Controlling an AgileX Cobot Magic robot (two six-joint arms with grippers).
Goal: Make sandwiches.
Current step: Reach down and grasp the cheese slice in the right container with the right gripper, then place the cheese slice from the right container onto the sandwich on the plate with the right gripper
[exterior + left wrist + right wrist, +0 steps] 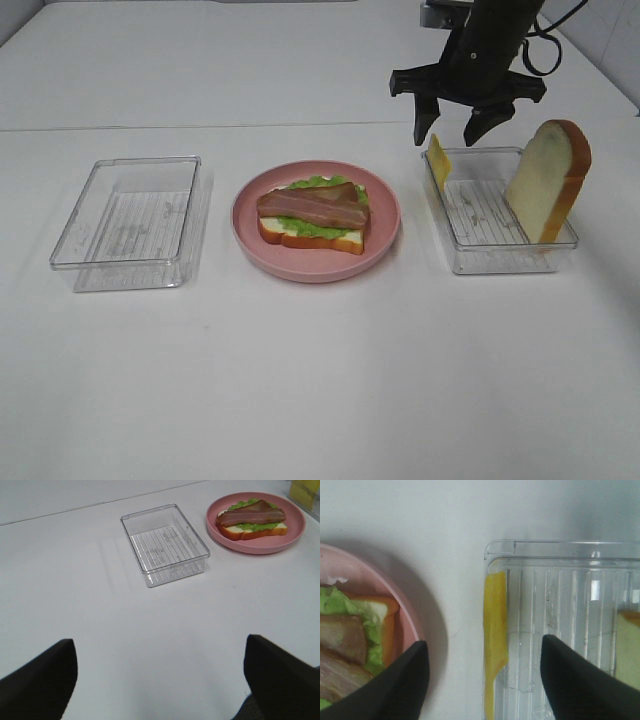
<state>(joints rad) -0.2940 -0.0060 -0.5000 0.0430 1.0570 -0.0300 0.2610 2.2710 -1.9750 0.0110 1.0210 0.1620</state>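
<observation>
Sandwich (313, 217) on the pink plate (250, 240) reaches only bacon (315, 205), cheese (438, 162) and second bread slice (545, 180) lying in the right tray (500, 262), right pincer (447, 138) wide and empty above the cheese, left pincer (160, 680) wide over bare bench (75, 605).

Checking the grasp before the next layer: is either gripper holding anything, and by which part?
Nothing is held. The right gripper hangs above the cheese slice in the tray, jaws open and clear of it; the left gripper is open too.
</observation>
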